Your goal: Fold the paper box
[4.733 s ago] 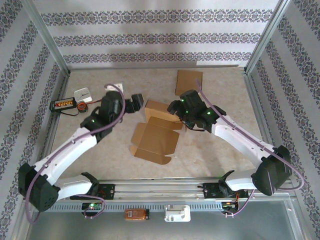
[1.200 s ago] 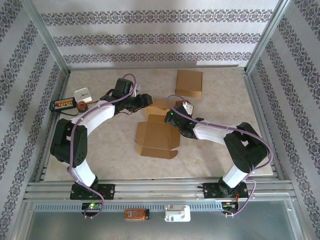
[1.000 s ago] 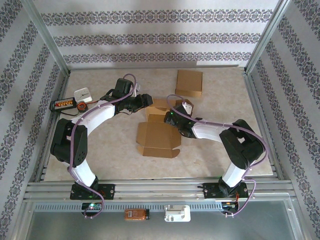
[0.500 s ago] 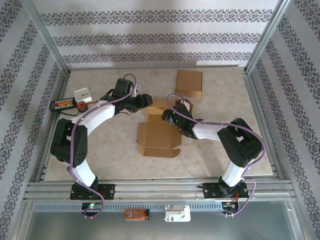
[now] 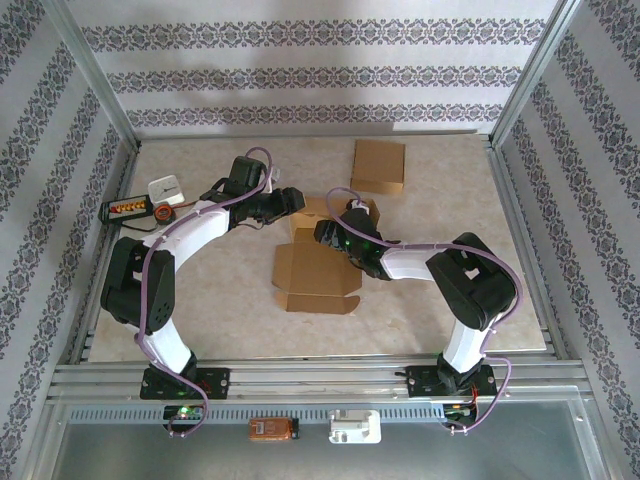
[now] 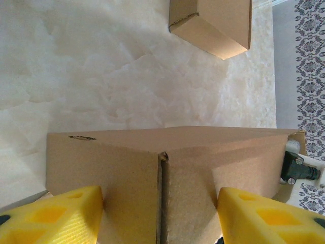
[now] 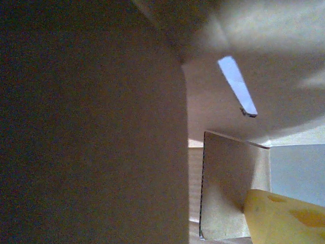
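- Two cardboard pieces sit on the counter [image 5: 200, 290] in the overhead view. One is a closed box [image 5: 378, 165] at the far side. The other is the paper box [image 5: 315, 262] I'm folding, which lies nearer the arm bases than the closed box and a little to its left. Its lid panel lies flat, pointing away from the closed box, and its raised walls face the closed box.
- My left hand [image 5: 290, 200] meets those walls on the side away from the closed box. My right hand [image 5: 326, 232] reaches in low, inside the paper box.
- On the left wrist camera, the yellow fingers [image 6: 56, 216] press both flanks of a corner seam, so this hand is clamped at medium width on the paper box [image 6: 162, 168]. I judge it a brace that keeps the walls square. The closed box [image 6: 213, 25] lies well beyond.
- On the right wrist camera, dark cardboard crowds the lens. I can make out a lit slot [image 7: 237, 85], an upright flap [image 7: 231, 188] and one finger [image 7: 284, 216] beside that flap.
- This hand stands mostly open. Probably it is inside to press a flap home.
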Robot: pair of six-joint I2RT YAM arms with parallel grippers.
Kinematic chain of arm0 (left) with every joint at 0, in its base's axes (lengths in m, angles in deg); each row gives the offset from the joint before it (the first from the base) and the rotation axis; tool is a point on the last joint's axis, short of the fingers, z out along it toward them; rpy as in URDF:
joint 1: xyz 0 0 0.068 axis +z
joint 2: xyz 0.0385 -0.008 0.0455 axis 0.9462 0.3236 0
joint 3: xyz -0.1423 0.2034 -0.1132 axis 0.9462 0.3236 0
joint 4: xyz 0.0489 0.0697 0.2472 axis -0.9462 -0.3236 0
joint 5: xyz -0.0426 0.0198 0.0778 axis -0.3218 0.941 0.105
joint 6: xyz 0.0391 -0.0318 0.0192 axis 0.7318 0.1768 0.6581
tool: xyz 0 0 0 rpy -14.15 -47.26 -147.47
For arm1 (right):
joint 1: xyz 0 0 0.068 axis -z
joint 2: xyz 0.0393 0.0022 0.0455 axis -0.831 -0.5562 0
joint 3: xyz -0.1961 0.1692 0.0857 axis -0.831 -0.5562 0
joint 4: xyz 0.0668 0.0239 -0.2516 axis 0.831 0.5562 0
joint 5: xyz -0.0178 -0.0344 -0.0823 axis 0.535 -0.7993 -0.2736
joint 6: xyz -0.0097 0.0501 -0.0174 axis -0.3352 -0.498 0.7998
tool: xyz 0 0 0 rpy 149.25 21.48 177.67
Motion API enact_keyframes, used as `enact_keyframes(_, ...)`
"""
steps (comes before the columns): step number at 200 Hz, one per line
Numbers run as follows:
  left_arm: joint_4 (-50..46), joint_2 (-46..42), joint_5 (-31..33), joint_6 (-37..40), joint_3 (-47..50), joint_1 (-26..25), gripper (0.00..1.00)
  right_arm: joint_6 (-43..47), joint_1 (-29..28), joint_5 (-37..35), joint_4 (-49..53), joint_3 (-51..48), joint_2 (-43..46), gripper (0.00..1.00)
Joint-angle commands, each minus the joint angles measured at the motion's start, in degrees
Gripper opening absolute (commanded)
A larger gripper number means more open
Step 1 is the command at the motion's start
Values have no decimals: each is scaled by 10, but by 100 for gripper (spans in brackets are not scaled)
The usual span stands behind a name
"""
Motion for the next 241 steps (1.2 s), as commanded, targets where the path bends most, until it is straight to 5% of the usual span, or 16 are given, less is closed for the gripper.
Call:
enact_keyframes(1,-1,6,-4,5,3,0,61,13,-9,34,13,-7,7,82)
enact_keyframes(64,-15,3,20,18,2,0,62,92,-32,-71,66,-112,199,89)
enact_keyframes(88,-17,3,27,20,-4,0,62,114,-33,-169,87,-131,246,91)
enact_keyframes(130,-11,-36,55,22,4,0,67,134,-22,-328,148,-103,238,98)
enact_keyframes(159,-21,-87,99,28,27,0,71,146,14,-282,160,-62,181,96)
enact_keyframes(176,-30,-126,122,22,48,-2,72,168,25,-247,160,-33,145,85)
enact_keyframes(201,-35,-193,155,-8,95,-25,68,172,27,-216,159,-7,112,50)
enact_keyframes(241,-46,-253,273,-40,144,-157,54,145,19,-207,162,-10,116,21)
